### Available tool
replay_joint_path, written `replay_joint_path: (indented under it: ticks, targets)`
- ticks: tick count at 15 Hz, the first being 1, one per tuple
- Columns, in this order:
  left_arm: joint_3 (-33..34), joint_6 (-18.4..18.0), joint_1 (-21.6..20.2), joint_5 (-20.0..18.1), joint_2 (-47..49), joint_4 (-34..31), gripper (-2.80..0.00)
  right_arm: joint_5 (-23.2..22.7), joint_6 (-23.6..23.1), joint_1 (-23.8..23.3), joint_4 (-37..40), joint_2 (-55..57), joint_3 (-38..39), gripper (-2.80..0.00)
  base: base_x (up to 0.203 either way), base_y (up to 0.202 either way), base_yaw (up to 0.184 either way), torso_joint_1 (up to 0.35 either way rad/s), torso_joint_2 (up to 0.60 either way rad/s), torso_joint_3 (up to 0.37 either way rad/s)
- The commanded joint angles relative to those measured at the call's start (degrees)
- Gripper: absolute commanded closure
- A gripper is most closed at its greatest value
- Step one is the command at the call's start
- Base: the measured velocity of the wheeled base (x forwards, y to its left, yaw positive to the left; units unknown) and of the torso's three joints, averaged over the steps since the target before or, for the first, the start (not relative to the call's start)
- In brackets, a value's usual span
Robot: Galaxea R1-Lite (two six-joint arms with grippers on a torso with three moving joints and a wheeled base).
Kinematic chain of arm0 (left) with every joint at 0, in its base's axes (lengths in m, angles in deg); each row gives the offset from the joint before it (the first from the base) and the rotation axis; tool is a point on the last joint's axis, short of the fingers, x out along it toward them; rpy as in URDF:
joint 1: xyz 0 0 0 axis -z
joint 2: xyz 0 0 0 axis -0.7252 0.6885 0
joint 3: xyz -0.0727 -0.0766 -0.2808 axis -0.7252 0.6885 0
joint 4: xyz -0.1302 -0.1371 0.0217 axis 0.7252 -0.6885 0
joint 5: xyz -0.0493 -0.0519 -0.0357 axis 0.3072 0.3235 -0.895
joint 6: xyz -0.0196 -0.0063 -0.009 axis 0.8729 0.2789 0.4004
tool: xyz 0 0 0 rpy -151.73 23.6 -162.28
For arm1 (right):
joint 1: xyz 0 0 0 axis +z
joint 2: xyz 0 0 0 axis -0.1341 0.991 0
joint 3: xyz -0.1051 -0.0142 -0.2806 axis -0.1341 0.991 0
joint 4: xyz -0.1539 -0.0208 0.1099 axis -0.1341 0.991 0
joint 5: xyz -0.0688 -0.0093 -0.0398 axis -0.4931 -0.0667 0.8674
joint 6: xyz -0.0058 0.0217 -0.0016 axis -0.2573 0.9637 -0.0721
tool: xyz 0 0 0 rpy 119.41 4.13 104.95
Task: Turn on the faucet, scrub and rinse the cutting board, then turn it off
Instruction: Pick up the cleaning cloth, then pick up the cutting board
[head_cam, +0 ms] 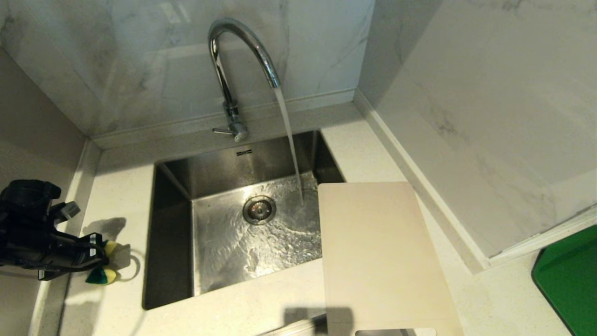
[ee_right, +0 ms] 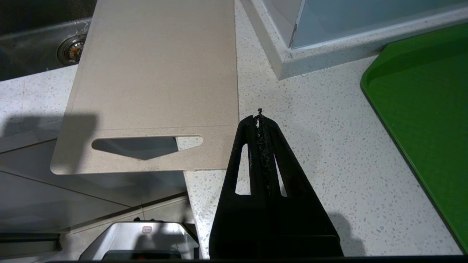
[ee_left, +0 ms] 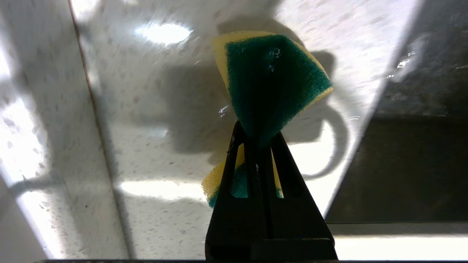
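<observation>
The chrome faucet point(head_cam: 238, 56) stands behind the sink, and water runs from its spout into the basin. Its thin lever point(head_cam: 223, 132) sticks out at the base. The beige cutting board point(head_cam: 378, 256) lies flat on the counter to the right of the sink, its far corner over the basin and its handle slot at the near end. My left gripper point(head_cam: 96, 255) is over the counter left of the sink, shut on a yellow and green sponge point(ee_left: 270, 80), which is squeezed and folded between the jaws. My right gripper point(ee_right: 259, 118) is shut and empty, over the counter beside the board's point(ee_right: 153, 84) handle end.
The steel sink point(head_cam: 172, 233) is wet around its drain point(head_cam: 259, 209). A green tray point(head_cam: 569, 280) lies on the counter at the far right. Marble walls close in the back and the right, with a corner ledge jutting out beside the board.
</observation>
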State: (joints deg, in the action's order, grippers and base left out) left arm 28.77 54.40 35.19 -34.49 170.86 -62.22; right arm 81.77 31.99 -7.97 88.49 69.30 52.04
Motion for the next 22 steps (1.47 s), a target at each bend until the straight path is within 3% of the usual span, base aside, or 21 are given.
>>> replay_joint_path:
  ticks: [1,7,10,22]
  targets:
    - [-1.04,0.13,0.15,-0.51,-2.33,-0.06,0.0,-0.01,-0.01,0.0,0.0,0.0,0.0,0.0,0.0,0.0,0.0,0.0,0.0,0.0]
    - [-3.27,1.14,2.33,-1.85,-6.99,-1.21,0.0,-0.01,-0.01,0.0,0.0,0.0,0.0,0.0,0.0,0.0,0.0,0.0,0.0,0.0]
    - [-5.14,2.61,4.05,-3.15,-9.33,-4.74,0.0,-0.01,-0.01,0.0,0.0,0.0,0.0,0.0,0.0,0.0,0.0,0.0,0.0,0.0]
    - [-8.37,2.45,4.69,-3.99,-13.15,-7.73,0.0,-0.01,-0.01,0.0,0.0,0.0,0.0,0.0,0.0,0.0,0.0,0.0,0.0,0.0]
